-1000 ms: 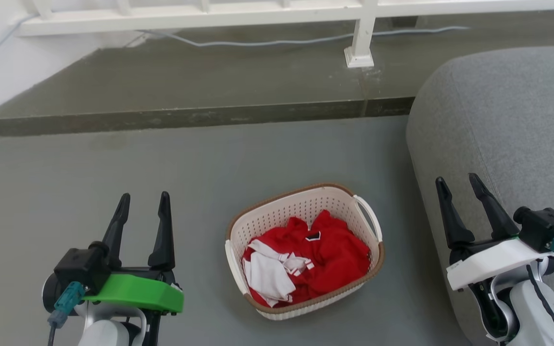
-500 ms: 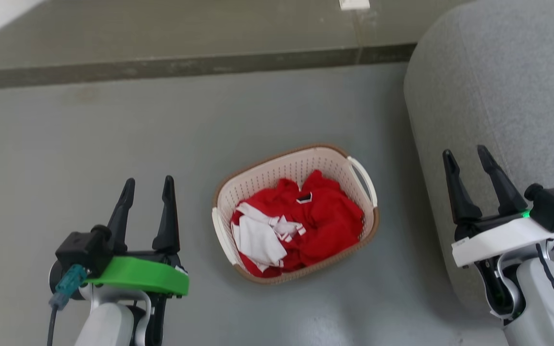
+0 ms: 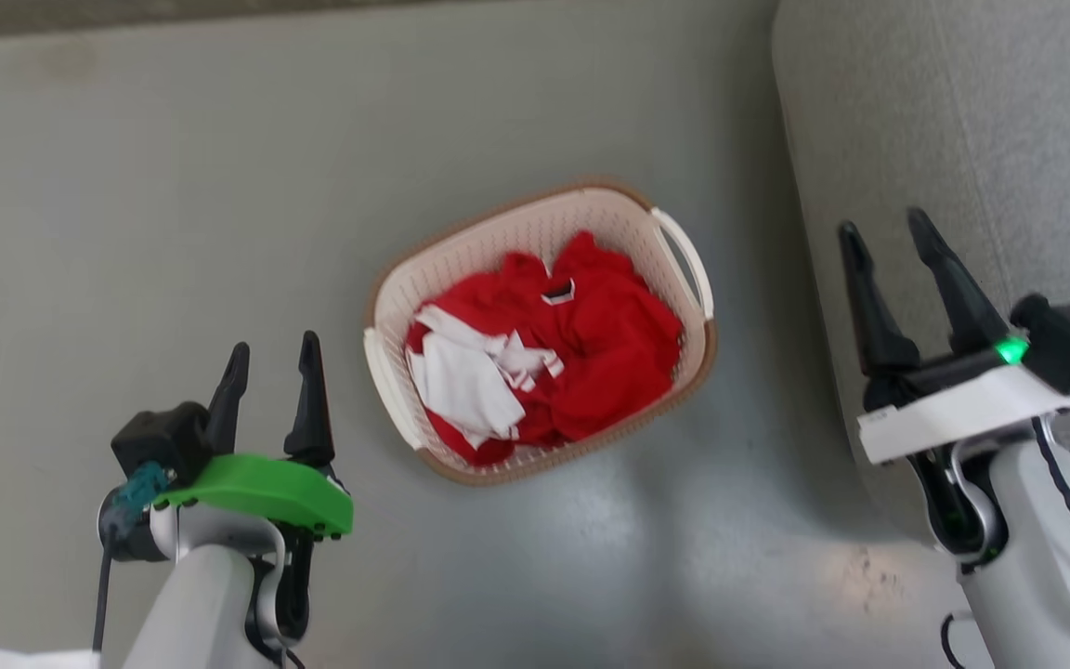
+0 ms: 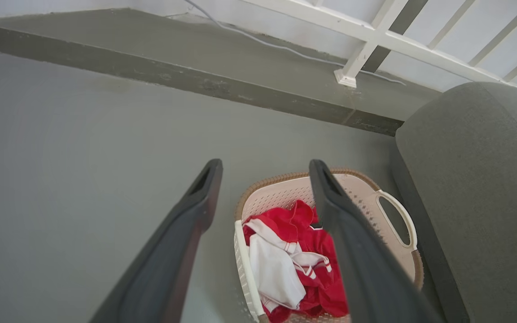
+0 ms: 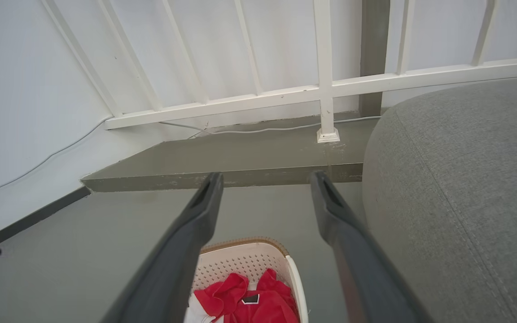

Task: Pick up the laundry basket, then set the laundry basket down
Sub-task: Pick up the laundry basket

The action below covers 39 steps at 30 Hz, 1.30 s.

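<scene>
I find my left gripper (image 3: 275, 344) and right gripper (image 3: 880, 221) both with fingers spread apart, holding nothing. The laundry basket (image 3: 507, 232) sits on the grey floor (image 3: 173, 186) between them, apart from both, with red and white clothes (image 3: 600, 344) inside. A grey sofa (image 3: 944, 111) stands near its right side.

One finger (image 4: 352, 251) of the left claw (image 4: 265, 167) covers part of the laundry basket (image 4: 276, 197) in the left wrist view, and the bottom edge cuts its near end. Red and white clothes (image 4: 281, 264) hide the basket's bottom.
</scene>
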Tool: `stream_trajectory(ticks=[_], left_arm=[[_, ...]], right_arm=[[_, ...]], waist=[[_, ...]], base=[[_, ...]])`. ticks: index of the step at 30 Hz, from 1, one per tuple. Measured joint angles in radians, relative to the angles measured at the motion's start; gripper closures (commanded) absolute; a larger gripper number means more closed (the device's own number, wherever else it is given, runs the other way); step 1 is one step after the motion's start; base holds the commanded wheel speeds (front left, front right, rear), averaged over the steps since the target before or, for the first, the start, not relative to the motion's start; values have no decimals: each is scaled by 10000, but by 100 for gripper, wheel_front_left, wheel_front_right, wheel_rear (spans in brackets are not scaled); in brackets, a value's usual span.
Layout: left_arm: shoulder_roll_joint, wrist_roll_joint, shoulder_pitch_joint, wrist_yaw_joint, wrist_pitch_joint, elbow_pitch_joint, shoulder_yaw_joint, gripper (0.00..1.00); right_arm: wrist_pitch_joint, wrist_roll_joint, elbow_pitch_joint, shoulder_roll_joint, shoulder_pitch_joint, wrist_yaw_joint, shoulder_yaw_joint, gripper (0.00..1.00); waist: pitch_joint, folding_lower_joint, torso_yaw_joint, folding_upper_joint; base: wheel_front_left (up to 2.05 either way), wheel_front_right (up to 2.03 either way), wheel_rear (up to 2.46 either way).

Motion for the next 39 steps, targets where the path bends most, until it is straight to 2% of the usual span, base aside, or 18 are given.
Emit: stream_trajectory(ticks=[12, 23, 30, 39], left_arm=[[-23, -1007, -1864, 0, 6, 2169, -288, 0], [-44, -1137, -3314, 98, 337, 4125, -81, 0], [-54, -1175, -3984, 192, 972, 5308, -71, 0], [-65, -1534, -4909, 272, 1287, 6232, 63, 0]], right_arm=[[-2, 531, -403, -171, -975, 0, 470, 0], [-15, 807, -485, -199, -1756, 0, 556, 0], [-15, 1022, -483, -192, -2066, 0, 591, 0], [-17, 1068, -458, -138, -2360, 0, 694, 0]], waist=[[1620, 1, -489, 0], [2936, 1, -1049, 0], [3593, 2, -1404, 0], [4202, 1, -1730, 0]], base=[[0, 0, 0], [0, 0, 0], [0, 0, 0], [0, 0, 0]])
